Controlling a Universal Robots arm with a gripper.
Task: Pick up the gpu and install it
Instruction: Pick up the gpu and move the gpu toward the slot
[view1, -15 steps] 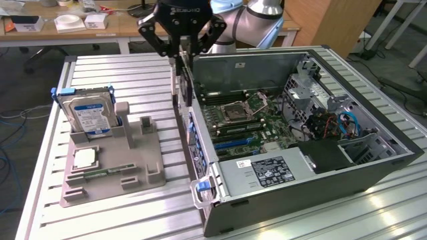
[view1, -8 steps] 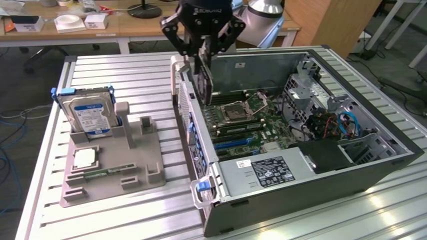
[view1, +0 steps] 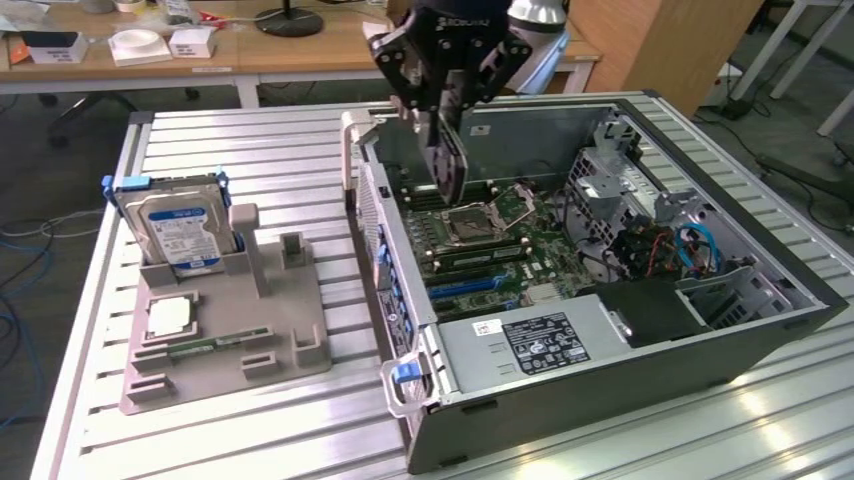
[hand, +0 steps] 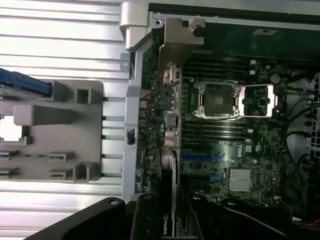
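Observation:
The gpu (view1: 446, 165) hangs edge-on and upright over the open computer case (view1: 747, 330), near the case's rear wall. My gripper (view1: 447, 105) is shut on the card's top edge. In the wrist view the gpu (hand: 169, 130) runs as a thin strip away from the gripper (hand: 170, 215), its silver end bracket (hand: 176, 42) at the far end. The card sits above the motherboard (view1: 514, 250), beside the CPU socket (hand: 217, 100) and short of the blue slots (hand: 205, 157). Whether its lower edge touches the board I cannot tell.
A grey fixture (view1: 227, 330) on the slatted metal table (view1: 267, 150) holds an upright blue-labelled hard drive (view1: 180, 225), a memory stick (view1: 200, 347) and a square chip (view1: 171, 317). A power supply (view1: 534, 340) fills the case's near corner; cables (view1: 694, 250) crowd its far side.

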